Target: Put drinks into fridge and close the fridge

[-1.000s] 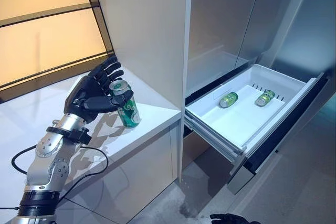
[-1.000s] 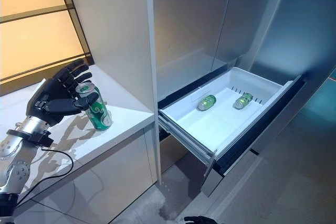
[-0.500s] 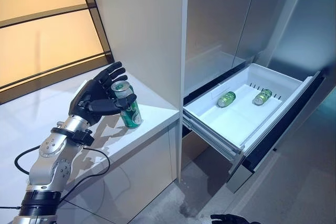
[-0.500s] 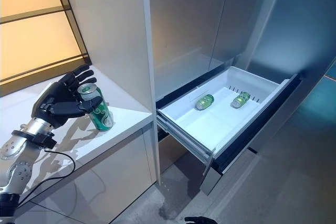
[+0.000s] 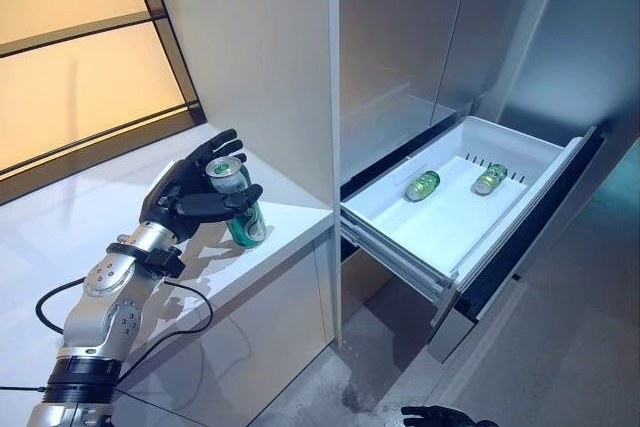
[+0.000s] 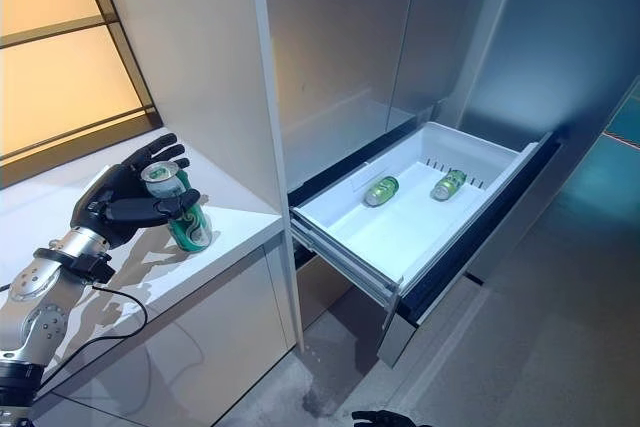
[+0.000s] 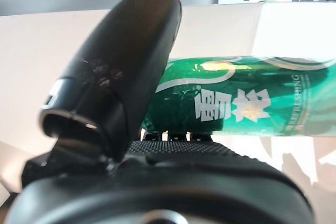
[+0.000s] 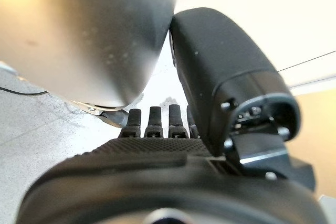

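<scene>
1. Green can (image 5: 241,207) stands upright on the white surface (image 5: 60,237), beside the tall white cabinet panel (image 5: 270,67); its silver top is near the robot's left hand.
2. Left hand (image 5: 180,199) is at the can: the thumb crosses the front of the can body and the fingers (image 5: 215,146) reach round behind the top, open around the can. The left wrist view confirms the thumb (image 7: 126,66) lying against the green wall of the can.
3. Fridge drawer (image 5: 520,142), white inside, is pulled well out from the steel fridge front (image 5: 400,37), to the right of the surface and lower than it.
4. Two further green cans lie on their sides on the drawer floor toward the back wall: one (image 5: 422,185) nearer the fridge, the other (image 5: 489,179) near the drawer's outer end, apart from each other.
5. Right hand (image 5: 440,416) shows only at the bottom edge of the head views, low over the grey floor (image 5: 560,347); its own wrist view shows the fingers (image 8: 157,121) extended in a row, holding nothing.
</scene>
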`<state>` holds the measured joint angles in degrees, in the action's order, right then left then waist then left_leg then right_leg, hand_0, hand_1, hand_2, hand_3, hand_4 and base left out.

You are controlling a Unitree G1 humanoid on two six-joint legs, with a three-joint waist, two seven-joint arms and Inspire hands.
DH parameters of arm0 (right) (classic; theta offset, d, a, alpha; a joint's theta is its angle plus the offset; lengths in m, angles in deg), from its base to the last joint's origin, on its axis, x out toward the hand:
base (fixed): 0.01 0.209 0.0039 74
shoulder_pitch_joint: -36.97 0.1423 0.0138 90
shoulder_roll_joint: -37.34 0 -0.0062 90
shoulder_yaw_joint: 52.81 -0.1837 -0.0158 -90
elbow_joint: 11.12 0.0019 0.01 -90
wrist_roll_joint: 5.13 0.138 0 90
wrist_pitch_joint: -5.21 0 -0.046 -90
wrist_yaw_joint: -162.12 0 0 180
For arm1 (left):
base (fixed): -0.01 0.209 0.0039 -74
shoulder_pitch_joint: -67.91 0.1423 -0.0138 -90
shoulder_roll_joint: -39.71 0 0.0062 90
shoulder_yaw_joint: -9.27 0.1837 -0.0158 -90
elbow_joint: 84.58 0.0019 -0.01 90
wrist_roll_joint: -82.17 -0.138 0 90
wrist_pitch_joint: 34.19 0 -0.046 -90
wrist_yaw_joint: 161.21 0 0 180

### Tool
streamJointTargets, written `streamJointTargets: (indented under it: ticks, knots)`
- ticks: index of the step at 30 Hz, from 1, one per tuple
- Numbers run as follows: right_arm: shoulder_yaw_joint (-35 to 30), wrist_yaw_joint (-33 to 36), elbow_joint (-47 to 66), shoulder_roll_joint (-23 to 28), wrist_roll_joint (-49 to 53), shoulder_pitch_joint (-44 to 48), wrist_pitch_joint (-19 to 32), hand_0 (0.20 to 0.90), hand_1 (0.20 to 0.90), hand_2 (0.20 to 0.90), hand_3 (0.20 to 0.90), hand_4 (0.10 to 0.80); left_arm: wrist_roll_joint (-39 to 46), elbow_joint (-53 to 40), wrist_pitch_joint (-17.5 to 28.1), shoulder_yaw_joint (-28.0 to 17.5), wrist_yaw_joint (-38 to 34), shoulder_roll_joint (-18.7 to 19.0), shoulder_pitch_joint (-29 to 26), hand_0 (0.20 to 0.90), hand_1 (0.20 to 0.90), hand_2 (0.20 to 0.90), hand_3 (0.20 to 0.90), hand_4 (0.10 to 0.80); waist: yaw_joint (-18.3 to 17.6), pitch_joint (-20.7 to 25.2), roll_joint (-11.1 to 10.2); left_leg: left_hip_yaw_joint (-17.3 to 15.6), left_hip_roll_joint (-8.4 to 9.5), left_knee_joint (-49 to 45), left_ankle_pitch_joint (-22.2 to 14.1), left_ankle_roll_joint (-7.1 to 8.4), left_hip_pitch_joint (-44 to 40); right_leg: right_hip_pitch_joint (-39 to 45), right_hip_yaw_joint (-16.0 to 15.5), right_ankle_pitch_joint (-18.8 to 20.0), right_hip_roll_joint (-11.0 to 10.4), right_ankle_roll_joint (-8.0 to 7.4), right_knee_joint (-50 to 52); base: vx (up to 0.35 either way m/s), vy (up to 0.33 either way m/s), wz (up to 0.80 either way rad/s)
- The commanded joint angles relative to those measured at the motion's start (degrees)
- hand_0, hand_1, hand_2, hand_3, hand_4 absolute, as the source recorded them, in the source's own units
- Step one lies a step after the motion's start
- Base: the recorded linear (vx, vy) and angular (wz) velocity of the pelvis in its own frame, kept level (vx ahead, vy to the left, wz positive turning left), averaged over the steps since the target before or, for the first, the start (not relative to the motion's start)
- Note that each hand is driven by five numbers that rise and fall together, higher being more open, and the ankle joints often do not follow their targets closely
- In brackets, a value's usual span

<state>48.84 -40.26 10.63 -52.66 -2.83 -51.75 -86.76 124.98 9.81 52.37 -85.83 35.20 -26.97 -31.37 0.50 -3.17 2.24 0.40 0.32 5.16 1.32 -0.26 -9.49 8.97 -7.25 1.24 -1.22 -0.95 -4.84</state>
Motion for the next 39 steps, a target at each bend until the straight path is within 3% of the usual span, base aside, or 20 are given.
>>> streamJointTargets:
  ticks: [1,27,28,29,30,31,32,39]
  knots:
    - [3.3,-1.8,-2.1,3.0,-1.0,-0.1,-0.9,0.9,0.9,0.9,0.9,0.8,0.6,1.0,4.3,-1.7,-2.1,1.3,-11.7,0.9,0.9,0.9,0.9,0.8,-0.9,0.9,0.6,-1.7,2.35,-1.3,-5.9,-0.88,-1.0,-0.7,2.2,-8.7,1.9,-2.11,6.6,0.0,0.0,0.0]
    - [3.4,-1.4,-1.4,2.7,-0.5,-0.2,-1.5,0.9,0.9,0.9,0.9,0.8,-0.3,4.3,4.5,-0.8,-4.0,0.9,-12.9,0.9,0.9,0.9,0.9,0.8,-2.2,0.9,0.2,-2.6,2.34,-1.8,-6.7,-1.41,-1.2,-1.3,3.9,-8.9,2.4,-2.09,7.5,0.005,-0.003,-0.02]
    - [3.5,-1.6,-1.3,2.7,-0.7,0.0,-1.6,0.9,0.9,0.9,0.9,0.8,-0.6,4.5,4.7,-0.8,-3.9,0.9,-12.7,0.766,0.766,0.766,0.744,0.644,-2.4,0.9,0.1,-2.8,2.28,-1.7,-6.6,-1.44,-1.2,-1.5,4.4,-8.7,2.5,-2.11,7.4,0.001,-0.022,-0.04]
    - [3.5,-1.7,-1.1,2.7,-0.8,0.0,-1.6,0.9,0.9,0.9,0.9,0.8,-0.9,4.6,4.9,-0.9,-3.9,0.9,-12.5,0.512,0.512,0.512,0.447,0.347,-2.5,0.9,0.0,-3.0,2.26,-1.7,-6.6,-1.48,-1.1,-1.6,4.7,-8.6,2.6,-2.13,7.3,0.0,-0.02,-0.08]
    - [3.5,-1.9,-1.0,2.8,-1.2,0.1,-1.6,0.9,0.9,0.9,0.9,0.8,-1.2,4.6,4.9,-1.2,-3.9,1.0,-12.4,0.373,0.373,0.373,0.285,0.185,-2.7,1.0,-0.1,-3.2,2.18,-1.6,-6.6,-1.5,-1.1,-1.8,5.1,-8.5,2.7,-2.19,7.2,-0.002,-0.017,-0.13]
    - [3.7,-2.1,-0.7,2.9,-1.3,0.0,-1.7,0.9,0.9,0.9,0.9,0.8,-1.3,4.5,5.2,-1.4,-4.0,1.2,-12.0,0.373,0.373,0.373,0.285,0.185,-2.8,1.1,-0.2,-3.5,2.13,-1.5,-6.6,-1.54,-1.0,-1.9,5.5,-8.4,2.8,-2.22,7.1,-0.001,-0.014,-0.21]
    - [3.7,-2.2,-0.7,2.8,-1.5,0.0,-1.7,0.9,0.9,0.9,0.9,0.8,-1.3,4.5,5.3,-1.6,-3.9,1.2,-11.9,0.3,0.3,0.3,0.2,0.1,-2.9,1.1,-0.2,-3.6,2.1,-1.5,-6.6,-1.53,-1.0,-2.0,5.6,-8.3,2.8,-2.24,7.1,0.003,-0.011,-0.23]
    - [3.7,-2.1,-1.4,2.4,-2.1,-0.9,-0.1,0.9,0.9,0.9,0.9,0.8,-0.8,3.1,8.7,-3.6,-4.7,0.7,-10.2,0.3,0.3,0.3,0.2,0.1,-3.3,0.9,-0.8,-5.3,1.61,-1.4,-6.5,-1.61,-1.2,-2.0,6.7,-7.5,2.7,-2.64,6.5,0.015,-0.023,-0.15]
